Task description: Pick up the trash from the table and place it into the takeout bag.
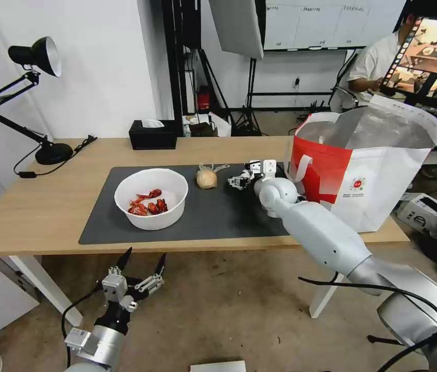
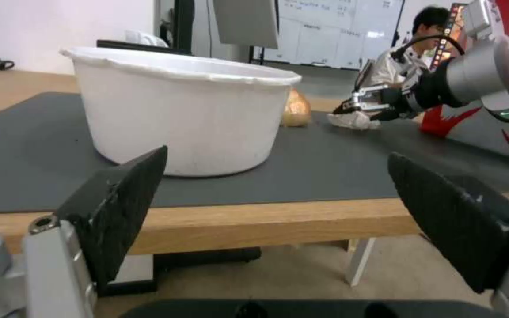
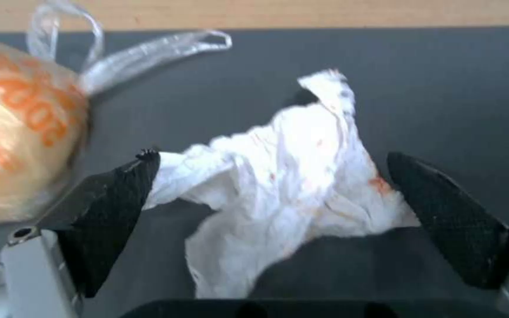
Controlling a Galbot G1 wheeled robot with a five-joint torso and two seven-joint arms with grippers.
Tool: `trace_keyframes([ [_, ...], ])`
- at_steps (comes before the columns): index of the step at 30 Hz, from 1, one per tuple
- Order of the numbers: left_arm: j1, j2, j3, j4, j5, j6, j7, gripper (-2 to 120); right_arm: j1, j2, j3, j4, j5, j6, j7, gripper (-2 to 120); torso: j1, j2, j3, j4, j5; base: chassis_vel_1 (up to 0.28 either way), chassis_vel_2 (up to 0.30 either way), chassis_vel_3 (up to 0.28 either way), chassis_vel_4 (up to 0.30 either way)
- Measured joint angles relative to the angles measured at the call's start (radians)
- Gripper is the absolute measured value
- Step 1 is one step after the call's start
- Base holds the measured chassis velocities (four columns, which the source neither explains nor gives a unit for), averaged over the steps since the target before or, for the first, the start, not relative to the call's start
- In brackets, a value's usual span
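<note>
Right gripper: the right gripper (image 3: pixel 272 190) sat low over the mat at centre frame in the head view, its black fingers (image 3: pixel 113 207) spread wide to either side of the crumpled tissue (image 3: pixel 290 176); one pad touched the tissue's edge, the other stood just clear, so nothing was clamped yet.
Why there: the jaws straddled the tissue so that closing would gather it, by my reading.
Tissue: white with orange stains, it lay on the dark mat (image 1: pixel 213 217), between the wrapped ball (image 1: pixel 207 179) and the takeout bag (image 1: pixel 368 170).
Wrapped ball: beige, in clear wrap with a twisted tail, just beside the gripper's left finger; a close neighbour that a careless close might nudge.
Bowl: the white bowl (image 1: pixel 151 198) with red shells stood at centre left of the mat, untouched.
Bag: it stood open at the right end of the table (image 1: pixel 32 206), mouth up and foil lining showing, close to the working arm, presumably for a short carry.
Left gripper: the left gripper (image 1: pixel 138 266) hung in front of the table's front edge at lower left, fingers wide apart and holding nothing, facing the bowl's side.
Stage: grasp of the tissue about to be made; nothing seen in the bag.
</note>
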Motion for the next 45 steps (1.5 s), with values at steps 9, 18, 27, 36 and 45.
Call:
trace_keyframes([
  [9, -0.001, 0.002, 0.003, 0.001, -0.001, 0.000, 0.000, 100, 0.000, -0.003, 0.003, 0.000, 0.000, -0.027, 0.004, 89, 0.000, 0.000, 0.000, 0.0000, 0.0000, 0.000, 0.000, 0.000, 0.000],
  [18, 0.001, 0.003, 0.005, -0.001, -0.001, 0.000, 0.000, 100, -0.007, -0.008, 0.005, 0.006, 0.001, -0.028, 0.004, 59, 0.000, 0.000, 0.000, -0.0001, -0.0001, 0.000, 0.000, 0.000, 0.000],
  [27, 0.001, 0.001, -0.001, -0.003, -0.002, 0.000, -0.003, 100, -0.011, -0.017, 0.010, 0.019, 0.028, -0.028, 0.010, 25, 0.000, 0.000, 0.000, 0.0000, 0.0000, 0.000, 0.000, 0.000, 0.000],
  [36, 0.007, -0.006, 0.009, -0.005, -0.002, 0.000, -0.004, 100, -0.029, -0.035, 0.015, 0.048, 0.022, -0.016, 0.011, 0, 0.000, 0.000, 0.000, 0.0000, 0.0000, 0.000, 0.000, 0.000, 0.000],
  [45, 0.014, -0.009, 0.010, -0.023, -0.001, 0.004, -0.007, 100, -0.085, -0.072, 0.055, 0.149, -0.050, 0.061, 0.010, 0, 0.000, 0.000, 0.000, 0.0000, 0.0002, 0.000, 0.000, 0.000, 0.000],
])
